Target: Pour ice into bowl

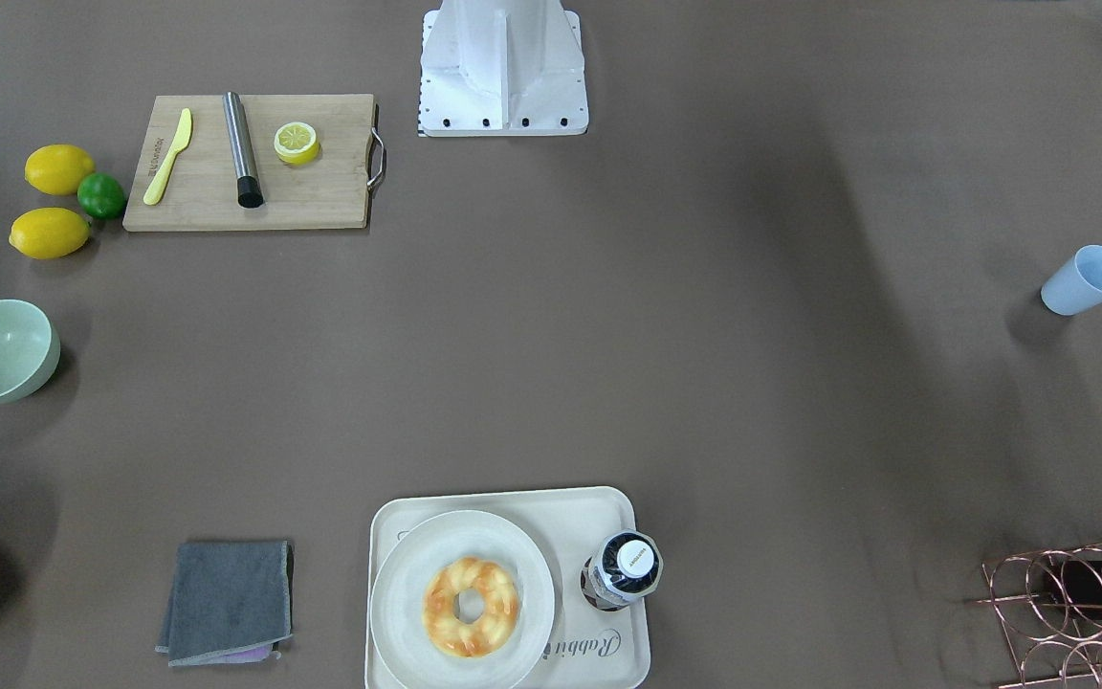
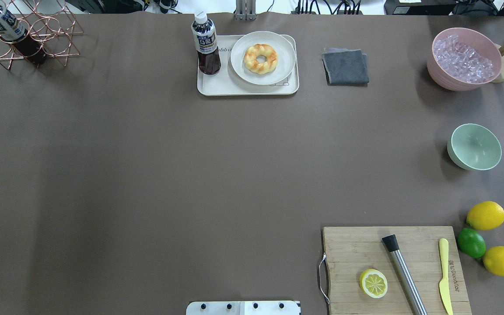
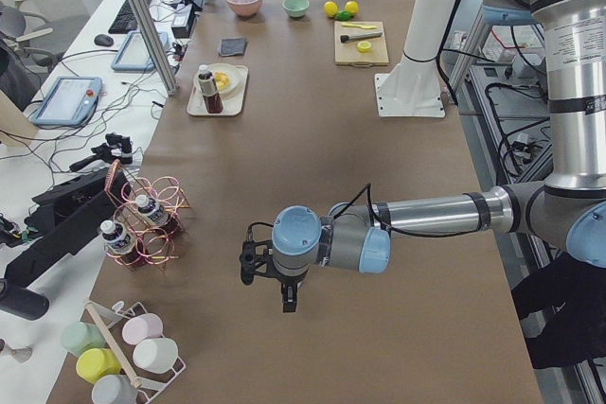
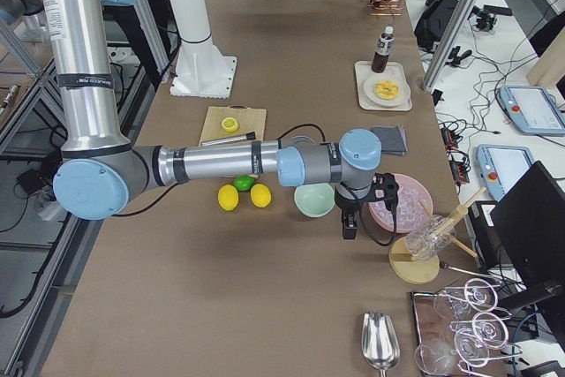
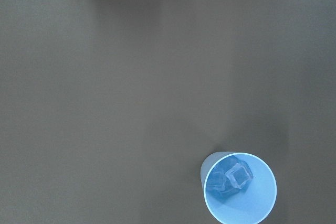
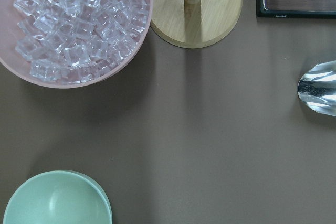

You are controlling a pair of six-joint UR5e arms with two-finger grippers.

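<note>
The light blue cup (image 1: pixel 1087 279) stands alone at the table's end on my left. The left wrist view looks straight down into the cup (image 5: pixel 239 188), which holds a few clear ice cubes (image 5: pixel 232 177). The mint-green bowl (image 2: pixel 474 146) stands empty at the table's other end, beside the pink tub (image 2: pixel 464 59) of glittery ice. My left gripper (image 3: pixel 276 283) hangs above the table near the cup's end. My right gripper (image 4: pixel 349 222) hangs between the bowl (image 4: pixel 315 200) and the tub. Neither gripper's fingers show clearly, so I cannot tell if they are open or shut.
A cutting board (image 2: pixel 352 245) carries a lemon half, a steel rod and a yellow knife, with lemons and a lime (image 2: pixel 470 243) beside it. A tray (image 2: pixel 217 85) holds a doughnut plate and a bottle. A grey cloth (image 2: pixel 346 65), a copper rack (image 2: pixel 50 43), a wooden stand (image 6: pixel 195 22) and a metal scoop (image 6: pixel 318 94) are nearby.
</note>
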